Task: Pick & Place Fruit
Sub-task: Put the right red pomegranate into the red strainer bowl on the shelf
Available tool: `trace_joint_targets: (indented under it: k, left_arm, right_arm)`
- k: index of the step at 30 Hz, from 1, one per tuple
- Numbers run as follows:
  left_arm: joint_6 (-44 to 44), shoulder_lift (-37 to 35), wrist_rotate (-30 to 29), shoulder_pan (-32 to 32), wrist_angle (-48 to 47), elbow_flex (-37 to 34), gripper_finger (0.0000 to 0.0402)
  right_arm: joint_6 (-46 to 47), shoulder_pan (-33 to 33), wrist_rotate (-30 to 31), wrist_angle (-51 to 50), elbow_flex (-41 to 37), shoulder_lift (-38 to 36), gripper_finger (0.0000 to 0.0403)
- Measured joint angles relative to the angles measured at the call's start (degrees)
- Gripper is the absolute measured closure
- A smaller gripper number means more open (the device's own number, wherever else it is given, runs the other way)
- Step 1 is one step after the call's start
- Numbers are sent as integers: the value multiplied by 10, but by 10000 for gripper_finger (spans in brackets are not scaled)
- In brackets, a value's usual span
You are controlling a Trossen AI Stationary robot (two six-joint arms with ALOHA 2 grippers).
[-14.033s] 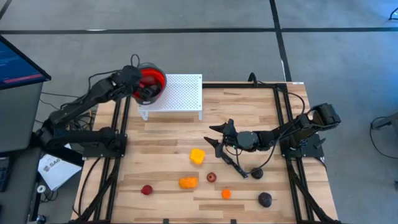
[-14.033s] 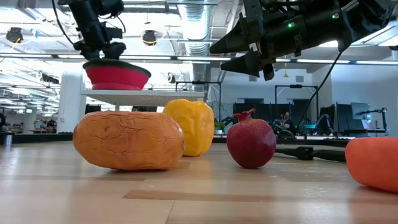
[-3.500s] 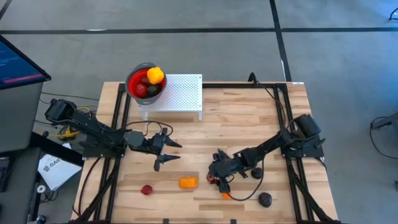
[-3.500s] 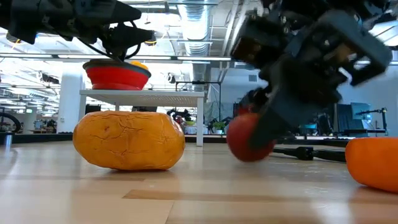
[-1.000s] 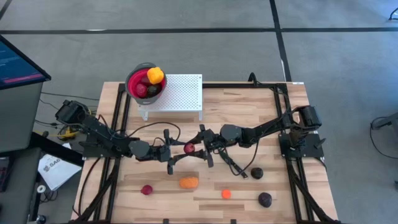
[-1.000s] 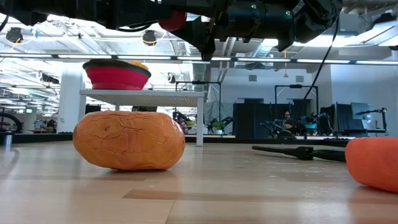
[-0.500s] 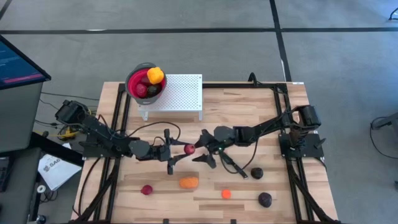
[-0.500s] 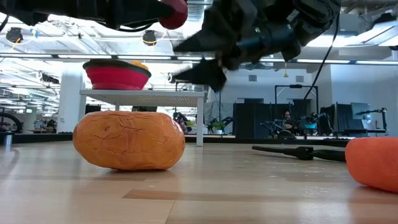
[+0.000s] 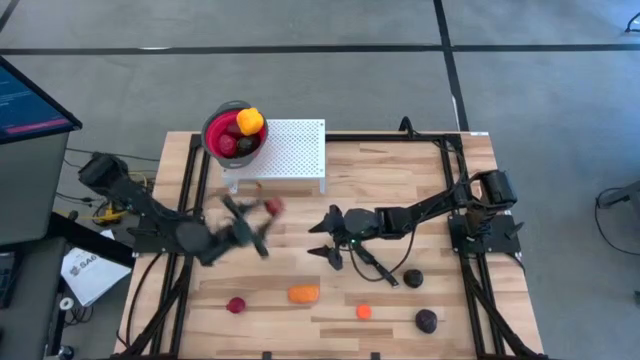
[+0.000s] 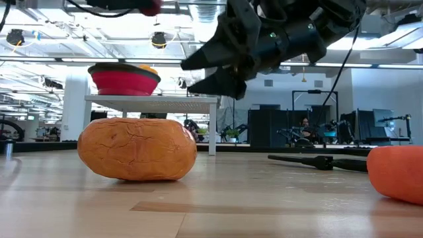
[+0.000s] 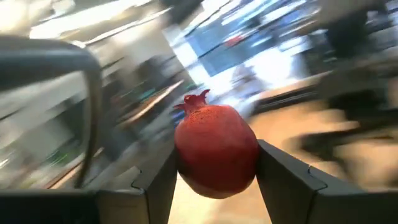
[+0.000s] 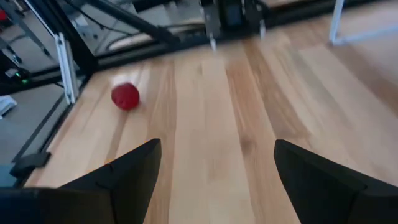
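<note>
- Nearest in the low view, a big orange fruit [image 10: 137,148] lies on the wooden table [image 9: 400,180]. Part of another orange fruit [image 10: 395,173] shows at the edge.
- From above, a red ball fruit [image 9: 236,305] lies near the table's front edge, with a small orange one [image 9: 364,312] and a dark purple one [image 9: 426,320] along the same edge.
- A little farther back lies a dark fruit [image 9: 413,278], just beside a black knife [image 9: 372,267].
- The right claw [image 9: 322,238] hangs over the middle of the table. Its fingers are wide apart and hold nothing.
- The left claw [image 9: 262,215] is up in the air and squeezes a red pomegranate [image 11: 215,151] between its two fingers.
- Farthest back, a red bowl [image 9: 212,132] sits on a white stand [image 9: 295,150], at the corner of it. A yellow fruit [image 9: 250,121] and dark red fruit [image 9: 234,143] lie inside the bowl.
</note>
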Motion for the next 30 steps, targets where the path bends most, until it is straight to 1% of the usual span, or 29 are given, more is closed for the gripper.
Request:
trace_joint_targets:
  k: [2,4,6,9,11,15,18,22,25,30]
  left_arm:
    - [42,-57,-54,20,3,0,209]
    - [88,-110,-67,53,2,-2,208]
    - [121,-165,-66,92,2,-13,208]
    - [133,-237,-50,164,2,-41,209]
    - [133,-276,-25,213,1,-65,209]
    - [127,-323,11,303,0,-103,205]
    - [103,-330,14,361,1,-110,203]
    - [84,-317,13,412,1,-110,202]
    - [65,-297,5,430,-13,-110,202]
    - [14,-249,9,438,-48,-110,202]
  right_arm:
    - [-7,-1,0,21,0,0,97]
    - [-12,-3,0,40,0,0,97]
    - [-14,-5,0,49,0,0,97]
    - [-14,-5,0,51,0,0,97]
    - [-14,-5,0,53,0,0,97]
    - [-14,-5,0,54,0,0,97]
    - [-14,-5,0,55,0,0,97]
    - [-14,-5,0,56,0,0,97]
    - [-14,-5,0,60,0,0,97]
    - [-14,-5,0,66,0,0,97]
